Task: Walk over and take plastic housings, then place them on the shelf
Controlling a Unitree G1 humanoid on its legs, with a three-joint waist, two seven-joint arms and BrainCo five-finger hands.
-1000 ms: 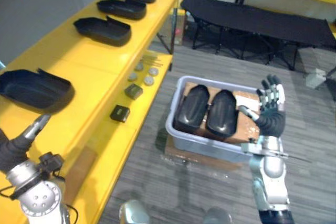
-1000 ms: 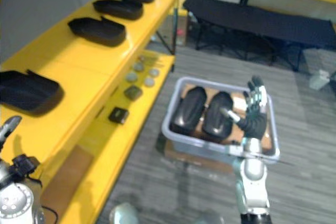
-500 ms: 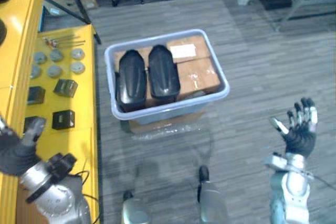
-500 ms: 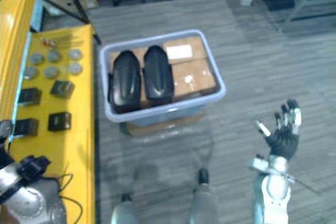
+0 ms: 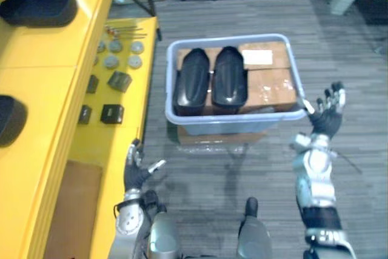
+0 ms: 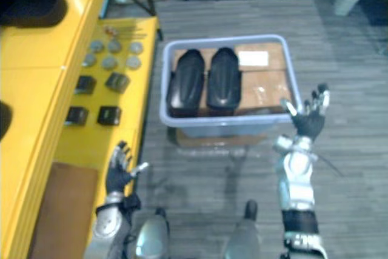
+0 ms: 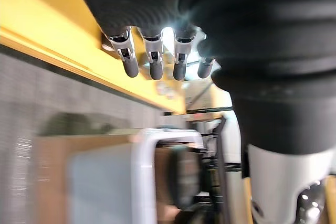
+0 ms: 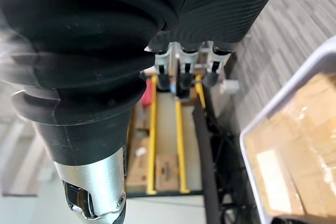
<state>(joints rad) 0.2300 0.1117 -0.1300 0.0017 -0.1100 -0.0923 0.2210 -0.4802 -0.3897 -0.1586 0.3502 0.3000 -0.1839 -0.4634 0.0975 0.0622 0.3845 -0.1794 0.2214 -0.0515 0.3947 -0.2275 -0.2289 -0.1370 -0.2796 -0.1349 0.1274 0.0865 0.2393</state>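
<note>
Evidently the step in hand is the approach to the pale grey-blue plastic bin (image 5: 236,116), which stands on a brown cardboard box on the grey plank floor just beside the long yellow shelf (image 5: 48,83). Two glossy black plastic housings (image 5: 193,81) lie side by side in the bin's left half, domed sides up and with a narrow gap between them, on top of brown cardboard boxes (image 5: 270,86) that take up the rest of it. Neither housing is held. The right hand (image 5: 327,110) hangs near the bin's right front corner with its fingers spread and released, grasping nothing. The left hand (image 5: 136,171) sits low, between the shelf's lower edge and the bin, with its fingers likewise loose and empty.

To do this well, I judge the robot should square itself to the bin's front wall before it reaches, so that both arms clear the rim evenly. The shells look smooth and rounded, so a one-sided pinch would probably slip. Bringing a hand down each long side of one housing and lifting it straight up seems safer than dragging it against its neighbour. More dark housings (image 5: 37,5) already rest on the shelf's top level, so an open stretch between them looks the sensible target.
</note>
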